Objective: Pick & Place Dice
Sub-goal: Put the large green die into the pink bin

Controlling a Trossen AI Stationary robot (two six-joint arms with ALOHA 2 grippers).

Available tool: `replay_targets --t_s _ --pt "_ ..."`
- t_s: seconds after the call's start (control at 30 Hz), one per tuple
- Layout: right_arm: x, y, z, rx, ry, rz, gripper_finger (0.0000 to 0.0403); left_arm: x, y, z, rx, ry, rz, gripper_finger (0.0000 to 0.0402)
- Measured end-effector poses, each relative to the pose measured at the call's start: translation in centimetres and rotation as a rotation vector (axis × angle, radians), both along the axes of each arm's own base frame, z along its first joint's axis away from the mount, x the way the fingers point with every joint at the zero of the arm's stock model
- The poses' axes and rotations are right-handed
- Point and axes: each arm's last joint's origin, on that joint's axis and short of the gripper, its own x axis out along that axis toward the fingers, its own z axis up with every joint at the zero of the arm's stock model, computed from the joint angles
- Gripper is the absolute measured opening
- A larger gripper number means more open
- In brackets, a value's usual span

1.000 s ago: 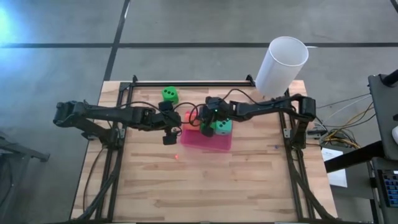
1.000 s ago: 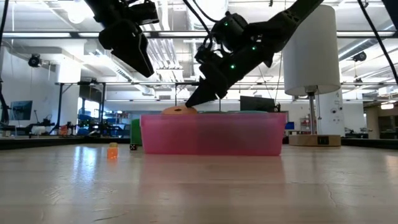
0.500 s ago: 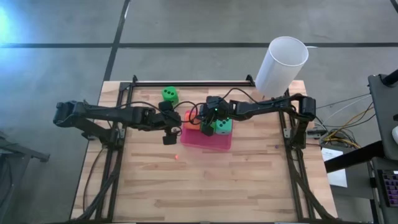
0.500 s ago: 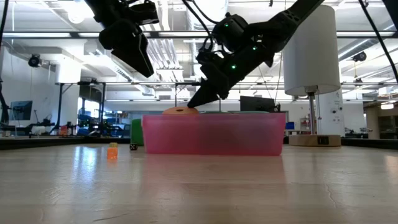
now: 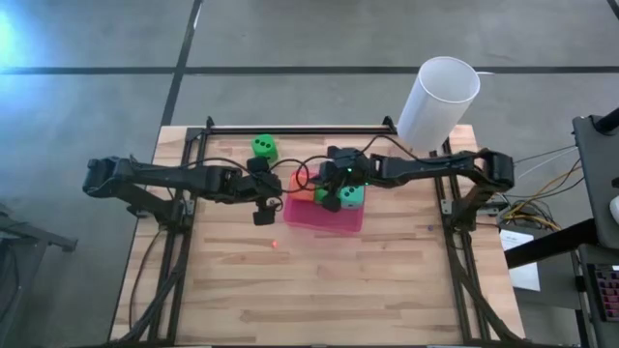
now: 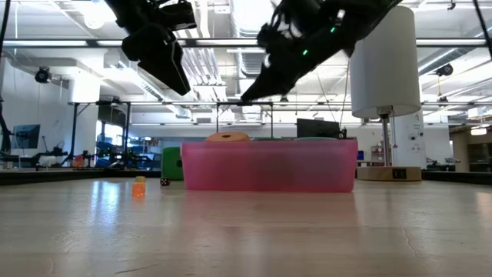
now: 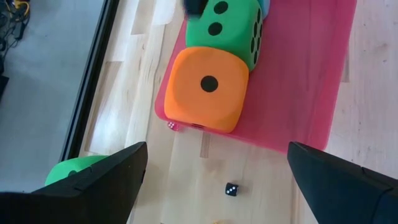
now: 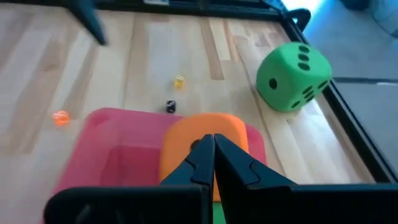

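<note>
Against the earlier low view, the right gripper has lifted: its pinched-together tips, which were down at the orange die in the pink bin, now hang clear above it, holding nothing, and the bin's edges sit a touch further right. From overhead the right arm has also stretched straighter, while the left arm looks unchanged. Nearest the low camera, short of the bin, a tiny translucent orange die lies on the pale wood-plank table, and a tiny black die beside the bin's left edge. The bin is a translucent, rounded rectangle with raised walls. In it the orange die, a soft round-cornered cube showing one black pip, touches a green die of the same build, with a teal die just beyond that. The left gripper hovers just off the bin's left edge, its dark fingers spread wide and empty. Farther back from the bin, near the table's black rail, rests a second green die. Farthest, beyond the bin's right end, stands a tall smooth white cylinder.
</note>
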Motion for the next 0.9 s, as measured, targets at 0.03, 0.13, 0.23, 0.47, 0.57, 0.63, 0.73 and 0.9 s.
replay_targets --t_s 0.03,0.13,0.23,0.47,0.57,0.63,0.73,0.9 --pt "-0.4 0.3 0.5 -0.005 -0.006 0.009 0.0008 0.0 0.0 0.0 -0.001 -0.001 0.001 0.0387" --pt "-1.9 1.2 1.7 -0.010 -0.036 0.030 0.0008 0.0 0.2 0.0 -0.002 -0.001 0.009 0.0388" --pt "-3.6 1.9 2.4 -0.014 -0.059 0.043 0.0008 0.0 0.6 0.0 -0.003 -0.001 0.026 0.0390" --pt "-7.4 3.2 3.3 -0.018 -0.116 0.066 0.0008 -0.4 3.5 0.0 -0.020 -0.015 0.164 0.0387" --pt "-8.6 3.4 3.6 -0.022 -0.140 0.067 0.0008 -0.8 5.6 0.0 -0.048 -0.027 0.256 0.0386" --pt "-9.2 3.4 3.9 -0.024 -0.157 0.067 0.0008 -1.3 7.3 0.0 -0.083 -0.036 0.309 0.0386" --pt "-9.6 3.5 4.3 -0.027 -0.175 0.068 0.0008 -2.2 9.7 -0.1 -0.124 -0.046 0.383 0.0386" --pt "-9.6 3.6 4.3 -0.027 -0.175 0.072 0.0008 -4.2 13.4 -0.1 -0.135 -0.046 0.488 0.0381"
